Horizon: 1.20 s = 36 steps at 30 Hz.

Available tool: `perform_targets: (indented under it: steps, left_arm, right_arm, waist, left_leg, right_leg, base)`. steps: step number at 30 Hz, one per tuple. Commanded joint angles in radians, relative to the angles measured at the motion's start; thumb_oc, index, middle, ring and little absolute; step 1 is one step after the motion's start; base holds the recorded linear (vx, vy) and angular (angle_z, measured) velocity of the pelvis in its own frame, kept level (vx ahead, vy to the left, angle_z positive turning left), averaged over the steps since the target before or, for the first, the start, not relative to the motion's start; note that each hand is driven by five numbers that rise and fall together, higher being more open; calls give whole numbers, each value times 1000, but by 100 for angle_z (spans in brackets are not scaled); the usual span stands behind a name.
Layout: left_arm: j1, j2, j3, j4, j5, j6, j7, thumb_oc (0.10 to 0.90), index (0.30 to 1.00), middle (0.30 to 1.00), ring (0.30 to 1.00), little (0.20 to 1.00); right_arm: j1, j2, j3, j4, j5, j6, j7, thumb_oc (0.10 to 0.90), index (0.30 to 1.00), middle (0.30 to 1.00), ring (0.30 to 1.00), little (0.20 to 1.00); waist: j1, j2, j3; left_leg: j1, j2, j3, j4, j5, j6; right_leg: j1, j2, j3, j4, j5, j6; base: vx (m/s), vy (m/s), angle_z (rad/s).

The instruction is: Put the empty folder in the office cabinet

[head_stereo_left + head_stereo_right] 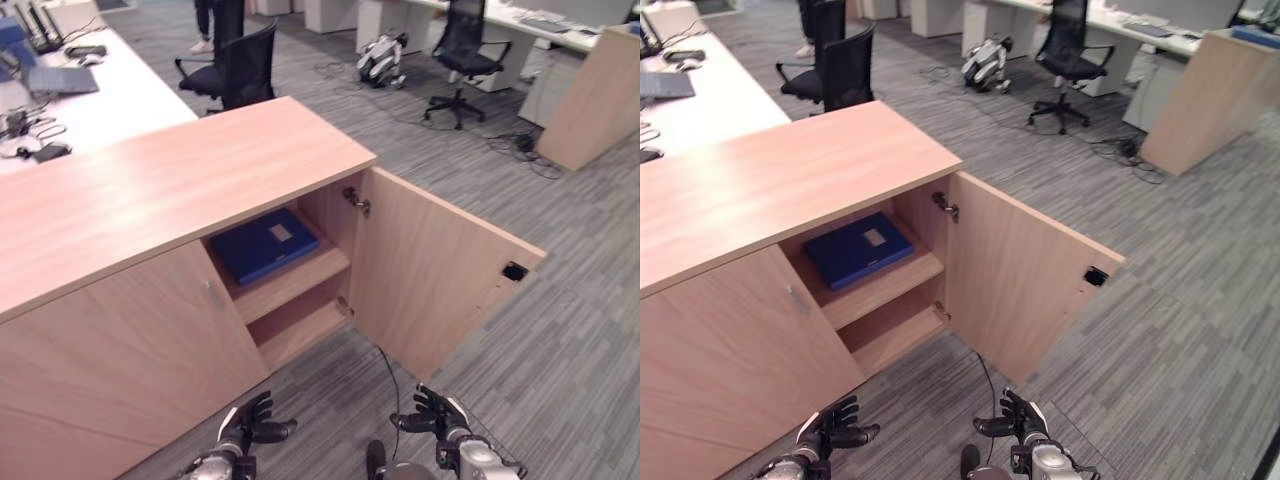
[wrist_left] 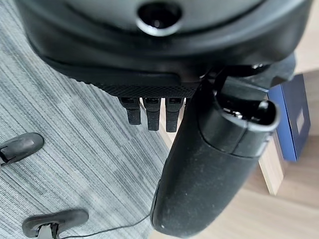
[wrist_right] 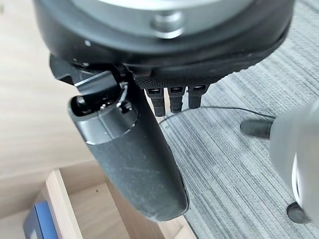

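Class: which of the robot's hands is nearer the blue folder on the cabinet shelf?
Left. The left hand hangs almost straight below the blue folder; the right hand is off by the open door.

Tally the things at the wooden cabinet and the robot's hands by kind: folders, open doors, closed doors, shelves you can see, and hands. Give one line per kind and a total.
Blue folder, lying on the upper shelf: 1
Open cabinet door: 1
Closed cabinet door: 1
Shelves seen inside, upper and lower: 2
Robot hands, left hand and right hand, both holding nothing: 2
Total: 7

Blue folder [image 1: 265,243], light wood cabinet [image 1: 150,185], grey striped carpet [image 1: 560,340].
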Motion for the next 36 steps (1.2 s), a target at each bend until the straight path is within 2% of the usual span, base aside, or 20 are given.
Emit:
perform_targets:
  steps: [1,2,3,6,9,10,11,12,13,14,15,16,17,18,20,21,22,23,27,36]
  left_arm:
    - [-82,35,14,-18,36,-44,-14,800,900,900,900,900]
    - [-87,32,13,-6,39,-47,-13,800,900,900,900,900]
    - [-100,29,13,23,47,-51,-11,800,900,900,900,900]
    - [-107,14,18,77,51,-53,-5,800,900,900,900,900]
    - [-116,-9,18,127,53,-50,0,800,900,900,900,900]
    - [-122,-18,15,149,59,-47,1,800,900,900,900,900]
    - [-122,-19,15,150,59,-47,1,800,900,900,900,900]
    - [-125,-24,15,161,59,-47,3,800,900,900,900,900]
    - [-130,-27,18,170,50,-44,3,800,900,900,900,900]
    - [-128,-27,19,175,45,-43,4,800,900,900,900,900]
    - [-142,-24,15,178,38,-41,9,800,900,900,900,900]
    - [-142,-24,16,178,38,-41,9,800,900,900,900,900]
    - [-141,-24,17,189,39,-41,13,800,900,900,900,900]
    - [-137,-26,25,196,36,-40,18,800,900,900,900,900]
    - [-120,-45,36,225,30,-38,17,800,900,900,900,900]
    - [-113,-49,37,234,32,-37,16,800,900,900,900,900]
    - [-96,-52,32,292,85,-24,21,800,900,900,900,900]
    - [-101,-51,20,285,88,-34,12,800,900,900,900,900]
    - [-61,-35,31,313,131,-17,8,800,900,900,900,900]
    - [-40,-29,4,280,157,-12,19,800,900,900,900,900]
  right_arm:
    - [-33,-15,-12,-35,-3,-60,-12,800,900,900,900,900]
    - [-31,-16,-16,-31,-1,-56,-9,800,900,900,900,900]
    - [-21,-21,-22,-15,2,-54,-8,800,900,900,900,900]
    - [-4,-42,-33,0,5,-53,-9,800,900,900,900,900]
    - [7,-67,-38,12,3,-53,-7,800,900,900,900,900]
    - [8,-79,-39,18,2,-52,-6,800,900,900,900,900]
    - [8,-80,-39,18,2,-52,-6,800,900,900,900,900]
    - [5,-95,-40,28,1,-53,-4,800,900,900,900,900]
    - [0,-107,-42,40,8,-54,-1,800,900,900,900,900]
    - [0,-114,-41,42,8,-54,0,800,900,900,900,900]
    - [-5,-122,-44,37,12,-52,-5,800,900,900,900,900]
    - [-5,-122,-45,37,12,-52,-5,800,900,900,900,900]
    - [-1,-130,-47,26,16,-51,-9,800,900,900,900,900]
    - [0,-134,-47,31,16,-49,-8,800,900,900,900,900]
    - [-4,-142,-43,36,6,-47,-11,800,900,900,900,900]
    - [-6,-143,-43,37,5,-47,-11,800,900,900,900,900]
    - [-18,-156,-45,71,-28,-44,-18,800,900,900,900,900]
    - [-17,-149,-41,57,-6,-53,-16,800,900,900,900,900]
    - [-67,-132,-66,46,58,-60,-33,800,900,900,900,900]
    - [-247,-192,-81,16,100,-75,-73,800,900,900,900,900]
  waist:
    - [-3,12,31]
    - [-8,14,30]
    - [-18,3,22]
    - [-31,10,5]
    - [-52,30,-5]
    - [-65,38,-9]
    - [-65,38,-9]
    - [-74,46,-7]
    - [-75,47,6]
    - [-74,44,13]
    - [-63,17,41]
    - [-63,18,41]
    - [-54,0,52]
    - [-51,-4,53]
    - [-31,-5,50]
    - [-26,-3,48]
    - [-17,18,42]
    - [-17,19,33]
    - [3,23,-11]
    - [44,6,-26]
  left_leg:
    - [55,-10,-105,-2,-85,-27]
    - [64,-10,-108,-2,-92,-30]
    - [81,-25,-106,-2,-100,-33]
    - [105,-26,-108,-2,-101,-43]
    - [131,-6,-104,7,-98,-63]
    - [127,15,-98,48,-103,-76]
    - [126,16,-98,50,-104,-77]
    - [111,43,-90,118,-99,-100]
    - [75,79,-100,243,-57,-133]
    - [54,99,-107,307,-32,-143]
    - [-48,152,-131,484,96,-165]
    - [-49,154,-132,486,95,-165]
    - [-87,155,-144,563,112,-167]
    - [-89,149,-142,562,99,-159]
    - [-118,91,-201,443,12,-117]
    - [-114,71,-222,349,-13,-104]
    - [-89,49,-274,176,1,-105]
    - [-80,36,-313,146,-4,-102]
    - [36,0,-293,10,-8,-83]
    - [39,-11,-291,-2,-27,-70]
  right_leg:
    - [94,-76,-14,-113,-25,49]
    - [95,-85,-7,-138,-7,56]
    - [113,-86,31,-178,16,67]
    - [149,-69,48,-209,20,63]
    - [185,-38,45,-225,-7,43]
    - [201,-19,43,-231,-29,27]
    - [201,-18,43,-231,-29,27]
    - [219,5,46,-235,-57,5]
    - [242,31,55,-237,-87,-23]
    - [259,43,56,-242,-104,-38]
    - [278,48,49,-251,-102,-76]
    - [278,49,48,-252,-102,-77]
    - [299,52,55,-268,-111,-89]
    - [306,52,60,-272,-115,-88]
    - [305,42,87,-272,-119,-65]
    - [304,37,94,-272,-119,-54]
    - [302,50,107,-272,-125,-43]
    - [305,51,118,-272,-122,-41]
    - [324,53,128,-272,-113,-29]
    - [324,40,113,-272,-104,-8]
  base:
    - [83,-105,-51]
    - [180,-201,-40]
    - [217,-198,-8]
    - [192,-198,14]
    - [171,-233,-19]
    - [139,-233,-28]
    - [159,-296,-12]
    - [145,-343,-12]
    - [174,-420,-17]
    - [43,-490,-36]
    - [-23,-306,-33]
    - [-15,-334,-36]
    - [67,-132,-28]
    - [117,-120,-27]
    - [118,49,-30]
    - [117,146,-43]
    - [120,125,-69]
    - [146,121,-58]
    - [176,141,-29]
    - [23,69,7]
